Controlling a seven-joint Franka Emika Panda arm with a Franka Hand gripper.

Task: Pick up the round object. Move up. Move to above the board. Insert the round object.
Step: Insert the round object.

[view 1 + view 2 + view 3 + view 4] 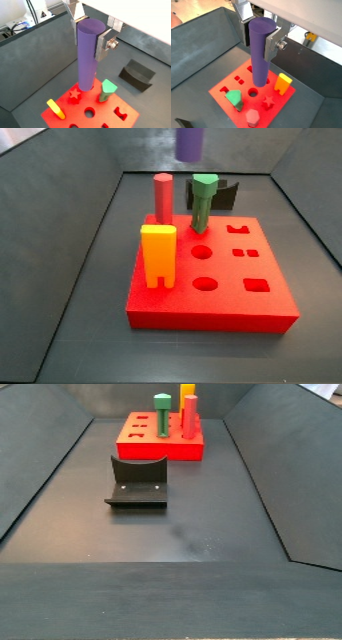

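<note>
My gripper (89, 37) is shut on the round object (87, 60), a tall purple cylinder peg held upright between the silver fingers (102, 47). Both wrist views show this grip (260, 40). The peg (260, 55) hangs above the red board (244, 85), with its lower end clear of the top. In a side view only the peg's lower end (191, 142) shows, high over the back of the board (221, 303); the gripper is out of frame there. An open round hole (253, 92) lies close to the peg's lower end.
A green peg (203, 200), a red-pink peg (163, 196) and a yellow-orange piece (159, 253) stand in the board. The dark fixture (138, 479) sits on the floor in front of the board (160, 446). Dark walls ring the floor.
</note>
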